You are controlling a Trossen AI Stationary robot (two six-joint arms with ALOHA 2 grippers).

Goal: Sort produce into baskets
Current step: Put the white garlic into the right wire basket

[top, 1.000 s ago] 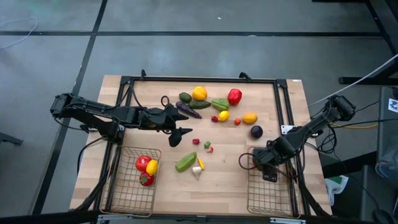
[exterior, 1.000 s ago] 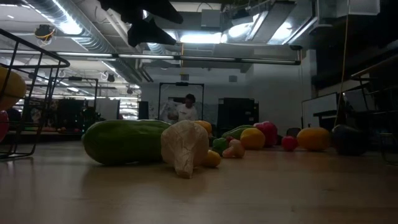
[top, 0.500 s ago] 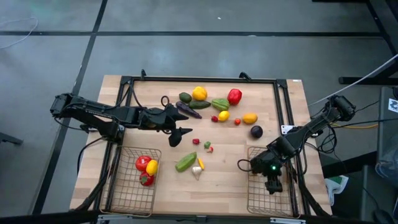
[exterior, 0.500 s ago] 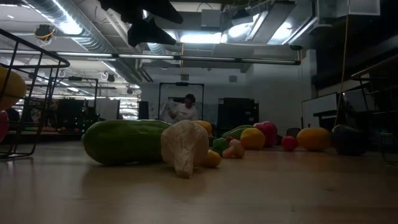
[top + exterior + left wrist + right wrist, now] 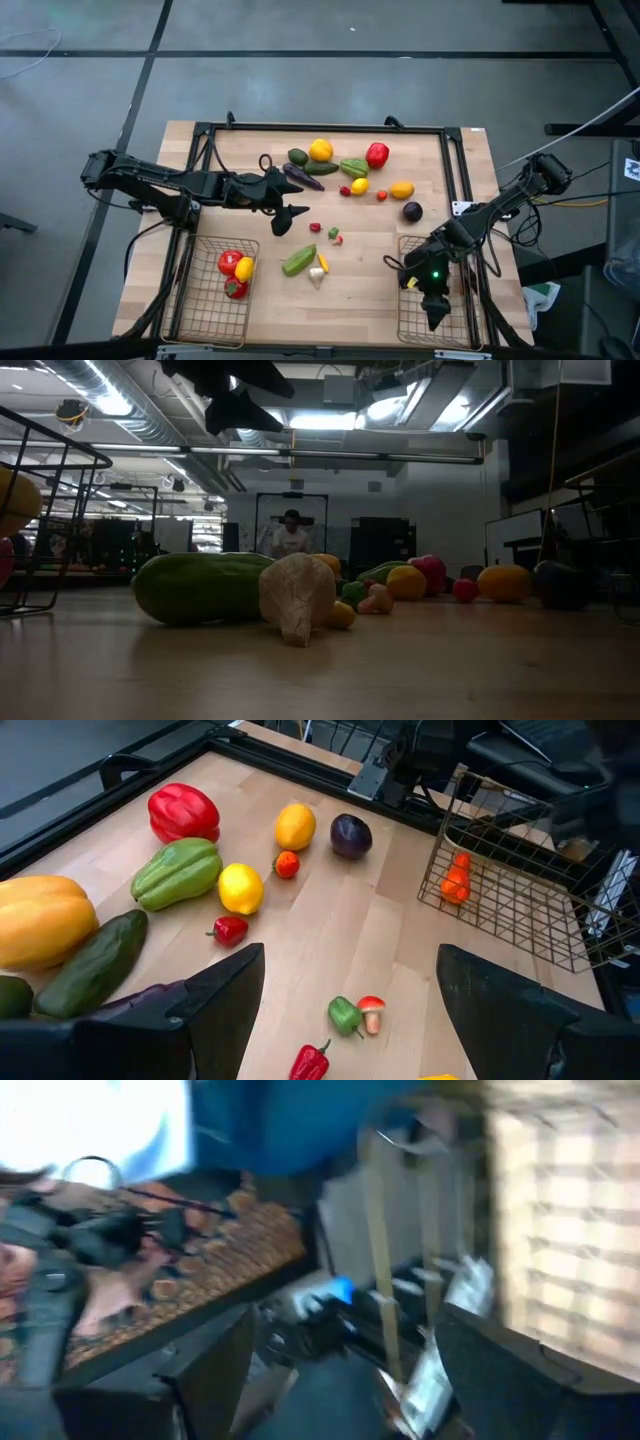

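Note:
The produce lies spread over the far half of the table: a yellow pepper (image 5: pixel 320 150), a red pepper (image 5: pixel 377 154), a green pepper (image 5: pixel 177 870), a lemon (image 5: pixel 240 887) and a purple plum (image 5: pixel 351 835). Nearer lie a green cucumber (image 5: pixel 298 261) and a garlic bulb (image 5: pixel 296 595). The left basket (image 5: pixel 196 312) holds red and yellow pieces. An orange piece (image 5: pixel 456 881) lies in the right basket (image 5: pixel 412 318). My left gripper (image 5: pixel 288 216) hangs open above the table's middle. My right gripper (image 5: pixel 436 312) is open above the right basket, pointing toward the near edge.
A dark metal frame (image 5: pixel 320 128) runs along the table's far and side edges. Bare wood (image 5: pixel 360 300) lies between the two baskets at the near edge. A person (image 5: pixel 290 538) stands far back in the room beyond the table.
My right gripper has swung from pointing down into the right basket to pointing toward the table's near edge, rising a little as the wrist turned. Its fingers stay apart. My left arm has kept still.

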